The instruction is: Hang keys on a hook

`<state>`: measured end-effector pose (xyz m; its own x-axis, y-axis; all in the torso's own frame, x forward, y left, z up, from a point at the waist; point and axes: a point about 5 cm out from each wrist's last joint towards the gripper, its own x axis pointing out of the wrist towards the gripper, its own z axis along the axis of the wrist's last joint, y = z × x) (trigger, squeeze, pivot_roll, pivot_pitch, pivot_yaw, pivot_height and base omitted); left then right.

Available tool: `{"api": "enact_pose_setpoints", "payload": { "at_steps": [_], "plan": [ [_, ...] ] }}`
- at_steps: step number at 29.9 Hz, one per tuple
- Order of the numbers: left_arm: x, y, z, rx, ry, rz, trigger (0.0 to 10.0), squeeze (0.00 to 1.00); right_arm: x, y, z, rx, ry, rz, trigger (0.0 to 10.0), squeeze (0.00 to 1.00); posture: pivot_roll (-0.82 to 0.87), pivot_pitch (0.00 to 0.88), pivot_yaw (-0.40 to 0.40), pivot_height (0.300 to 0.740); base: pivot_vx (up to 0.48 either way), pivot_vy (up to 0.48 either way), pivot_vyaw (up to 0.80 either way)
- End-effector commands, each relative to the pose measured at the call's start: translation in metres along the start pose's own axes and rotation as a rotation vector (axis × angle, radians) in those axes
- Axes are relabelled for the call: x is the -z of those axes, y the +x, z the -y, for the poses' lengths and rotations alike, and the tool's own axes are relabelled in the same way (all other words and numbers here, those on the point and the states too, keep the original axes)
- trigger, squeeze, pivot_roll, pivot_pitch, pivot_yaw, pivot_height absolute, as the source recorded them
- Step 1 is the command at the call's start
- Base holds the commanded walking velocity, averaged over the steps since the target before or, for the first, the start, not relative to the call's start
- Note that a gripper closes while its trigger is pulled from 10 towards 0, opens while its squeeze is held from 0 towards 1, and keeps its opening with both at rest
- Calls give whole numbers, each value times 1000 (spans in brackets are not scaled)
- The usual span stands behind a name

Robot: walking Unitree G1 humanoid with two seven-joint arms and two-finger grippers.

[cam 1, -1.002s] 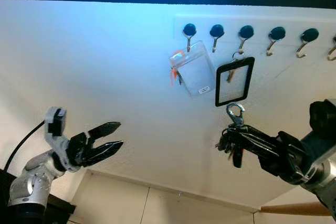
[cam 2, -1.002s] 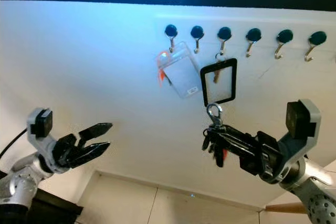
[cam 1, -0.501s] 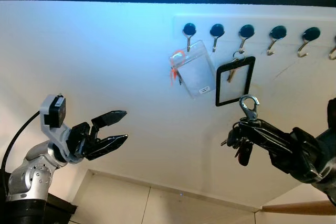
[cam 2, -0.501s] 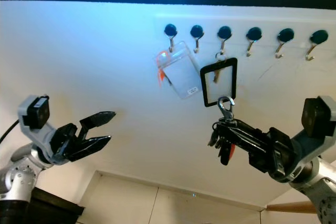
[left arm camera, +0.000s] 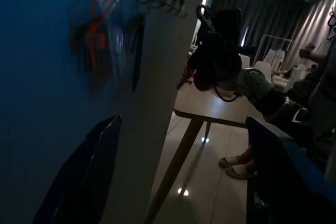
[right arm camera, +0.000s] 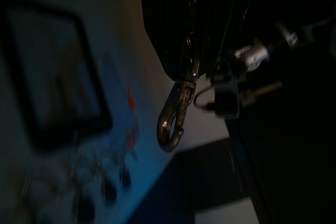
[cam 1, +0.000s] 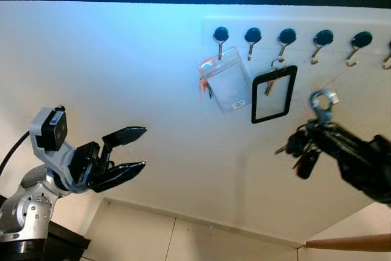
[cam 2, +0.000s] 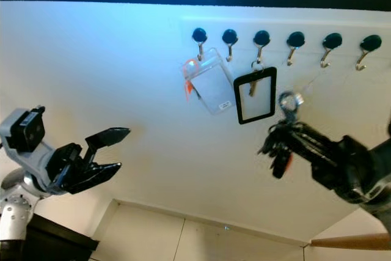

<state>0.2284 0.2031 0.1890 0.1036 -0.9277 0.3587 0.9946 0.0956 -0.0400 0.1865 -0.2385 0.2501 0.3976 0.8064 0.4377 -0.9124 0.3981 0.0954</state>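
— Surface and room?
— White wall (cam 1: pixel 122 65) with a row of hooks (cam 1: pixel 322 40); a clear badge holder (cam 1: pixel 225 80) and a black-framed one (cam 1: pixel 273 94) hung there. The left wrist view added a wooden table (left arm camera: pixel 210 113) and tiled floor (left arm camera: pixel 210 192).
— Keys?
— Bunch of keys (cam 1: pixel 305 142) clamped in the right gripper (cam 1: pixel 324 140), snap clip (cam 1: pixel 321 101) raised below the hooks. Left gripper (cam 1: pixel 125 151): fingers apart, holding nothing.

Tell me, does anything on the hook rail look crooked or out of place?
Yes. The clear badge holder on the leftmost hook hangs tilted, its lower end swung right, while the black-framed holder two hooks along hangs almost straight. Nothing looks broken. The right gripper holds the keys below the rail, not yet hung.
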Motion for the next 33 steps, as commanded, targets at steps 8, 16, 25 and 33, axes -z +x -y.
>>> {"api": "enact_pose_setpoints", "payload": {
  "at_steps": [8,16,25,33],
  "plan": [
    [-9,9,5,4,69,-74,10000,0,-10,-6,-2,12,-18,63,10000,0,-212,82,85,740,0,0,0],
    [-21,17,9,11,140,-96,10000,0,-18,-12,-2,29,-19,115,10000,0,-215,88,87,740,0,0,0],
    [-28,22,12,36,163,-103,10000,0,-16,-27,6,109,5,141,10000,0,-208,89,85,740,0,0,0],
    [-30,25,15,44,165,-103,10000,0,-16,-33,11,138,23,144,10000,0,-206,92,86,740,0,0,0]
  ]
}}
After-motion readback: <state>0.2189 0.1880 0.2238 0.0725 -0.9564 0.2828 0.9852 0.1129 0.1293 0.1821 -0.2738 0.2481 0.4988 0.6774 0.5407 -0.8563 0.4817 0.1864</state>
